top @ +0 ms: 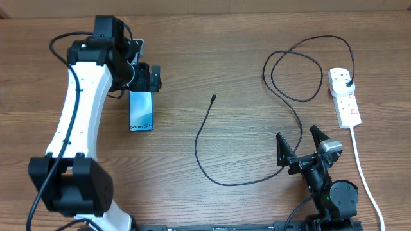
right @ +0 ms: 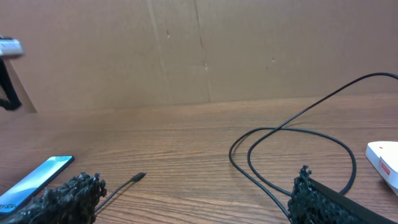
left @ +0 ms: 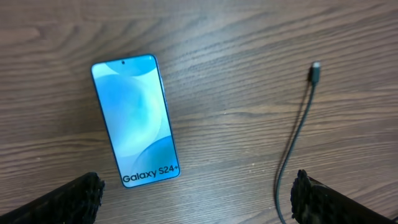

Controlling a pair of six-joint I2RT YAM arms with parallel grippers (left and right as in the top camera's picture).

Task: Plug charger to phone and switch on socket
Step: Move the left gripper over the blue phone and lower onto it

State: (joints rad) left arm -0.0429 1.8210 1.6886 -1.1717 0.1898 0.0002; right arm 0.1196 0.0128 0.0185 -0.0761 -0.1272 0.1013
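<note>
The phone (top: 141, 110) lies flat on the wooden table with its blue screen lit and "Galaxy S24" at its near end; it also shows in the left wrist view (left: 135, 119) and the right wrist view (right: 34, 179). The black charger cable (top: 204, 149) curls across the table, its small plug tip (top: 213, 98) lying free right of the phone, also seen in the left wrist view (left: 316, 67) and right wrist view (right: 138, 177). Its black plug (top: 347, 84) sits in the white socket strip (top: 345, 96). My left gripper (top: 149, 77) is open and raised above the phone. My right gripper (top: 300, 142) is open and empty.
The socket's thick white cord (top: 361, 168) runs down the right side toward the table's front edge. A brown cardboard wall (right: 199, 50) stands along the back of the table. The cable loops (top: 295, 70) lie left of the socket.
</note>
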